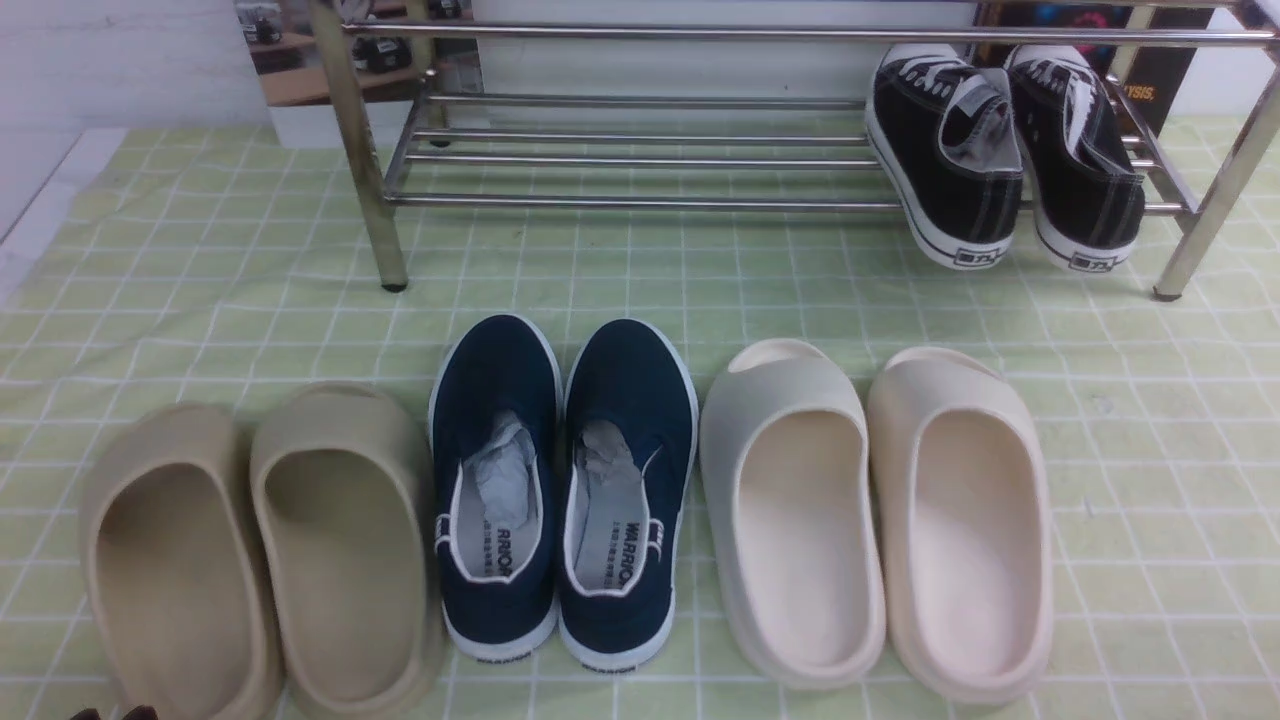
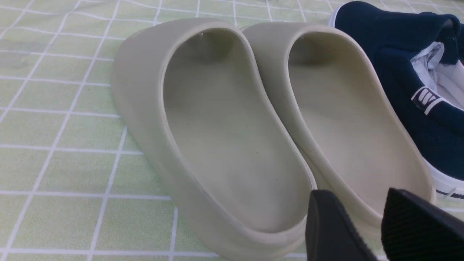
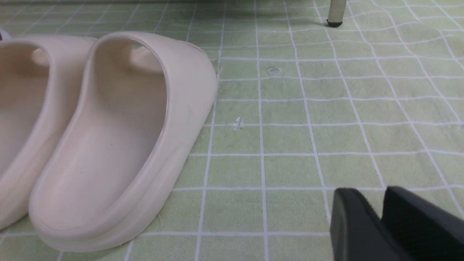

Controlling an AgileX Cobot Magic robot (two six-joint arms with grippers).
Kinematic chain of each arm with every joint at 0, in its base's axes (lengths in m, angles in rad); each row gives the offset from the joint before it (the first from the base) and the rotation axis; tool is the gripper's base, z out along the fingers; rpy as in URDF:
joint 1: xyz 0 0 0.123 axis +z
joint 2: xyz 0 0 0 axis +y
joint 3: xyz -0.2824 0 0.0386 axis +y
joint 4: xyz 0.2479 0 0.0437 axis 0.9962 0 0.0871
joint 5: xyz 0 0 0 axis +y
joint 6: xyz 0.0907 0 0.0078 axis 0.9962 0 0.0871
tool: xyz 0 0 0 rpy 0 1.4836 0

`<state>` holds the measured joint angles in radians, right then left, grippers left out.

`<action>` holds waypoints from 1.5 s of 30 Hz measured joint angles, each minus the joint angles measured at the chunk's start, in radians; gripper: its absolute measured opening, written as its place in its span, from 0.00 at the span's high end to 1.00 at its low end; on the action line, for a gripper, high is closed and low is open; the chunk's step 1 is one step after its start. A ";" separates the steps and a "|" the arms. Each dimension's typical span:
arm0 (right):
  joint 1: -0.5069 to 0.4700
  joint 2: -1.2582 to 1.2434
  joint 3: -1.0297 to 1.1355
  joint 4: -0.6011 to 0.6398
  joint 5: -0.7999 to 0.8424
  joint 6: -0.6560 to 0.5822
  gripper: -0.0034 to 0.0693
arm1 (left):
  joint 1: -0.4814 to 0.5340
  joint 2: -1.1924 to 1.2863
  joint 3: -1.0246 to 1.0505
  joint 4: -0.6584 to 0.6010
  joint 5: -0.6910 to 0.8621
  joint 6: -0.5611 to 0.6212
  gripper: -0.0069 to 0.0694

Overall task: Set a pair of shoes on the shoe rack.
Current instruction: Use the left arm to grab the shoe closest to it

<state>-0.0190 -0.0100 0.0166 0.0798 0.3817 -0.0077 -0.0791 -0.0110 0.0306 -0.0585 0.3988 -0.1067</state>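
Front view: the two navy-blue canvas slip-on sneakers (image 1: 500, 590) (image 1: 615, 610) stand side by side on the green checked cloth (image 1: 640, 270), in front of the metal shoe rack (image 1: 630, 204) and off it. Their toes point toward the rack, paper stuffing (image 1: 503, 475) sits inside, and "WARRIOR" is printed on the insoles. Beige foam slides (image 1: 340, 560) lie to their left and cream foam slides (image 1: 805, 540) to their right. The black lace-up sneakers (image 1: 945, 160) rest on the rack's lower tubes near its right end.

Left wrist view: the left end effector (image 2: 356, 195) is released, its fingertips apart with nothing gripped between them. It is over the heel area of the beige slides, with part of a navy sneaker beside them.

Right wrist view: the right end effector (image 3: 370, 192) holds nothing visible, and I cannot tell whether it is released or clenched. The cream slides lie well apart from it, and a rack leg stands on the cloth beyond.
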 joint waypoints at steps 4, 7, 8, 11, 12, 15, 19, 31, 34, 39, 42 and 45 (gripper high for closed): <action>0.000 0.000 0.000 0.000 0.000 0.000 0.69 | 0.000 0.000 0.000 0.000 0.000 0.000 0.60; 0.000 0.000 0.000 0.000 0.000 0.000 0.69 | 0.000 0.000 0.000 0.000 0.000 0.000 0.60; 0.000 0.000 0.000 0.000 0.000 0.000 0.69 | 0.000 0.000 0.000 0.000 0.000 0.000 0.60; 0.000 0.000 0.000 0.000 0.000 0.000 0.69 | 0.000 0.000 0.000 0.000 0.000 0.000 0.60; 0.000 0.000 0.000 0.000 0.000 0.000 0.69 | 0.000 0.000 0.000 0.000 0.000 0.000 0.60; 0.000 0.000 0.000 0.000 0.000 0.000 0.68 | 0.000 0.000 0.000 0.000 0.000 0.000 0.60; 0.000 0.000 0.000 0.001 0.000 0.000 0.67 | 0.000 0.000 0.000 0.000 0.000 0.000 0.60; 0.000 0.000 0.000 0.001 0.000 0.000 0.65 | 0.000 0.000 0.000 0.000 -0.017 0.000 0.60; 0.000 0.000 0.000 0.001 0.000 0.000 0.65 | 0.000 0.000 0.000 0.000 -0.023 0.000 0.60; 0.000 0.000 0.000 0.001 0.000 0.000 0.64 | 0.000 0.000 0.000 0.008 -0.095 0.000 0.60; 0.000 0.000 0.000 0.001 0.000 0.000 0.63 | 0.000 0.000 0.000 0.024 -0.194 0.000 0.60; 0.000 0.000 0.000 0.001 0.000 0.000 0.63 | 0.000 0.000 0.000 0.026 -0.289 0.000 0.60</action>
<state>-0.0190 -0.0100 0.0166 0.0808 0.3817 -0.0077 -0.0791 -0.0110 0.0306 -0.0327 0.1100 -0.1067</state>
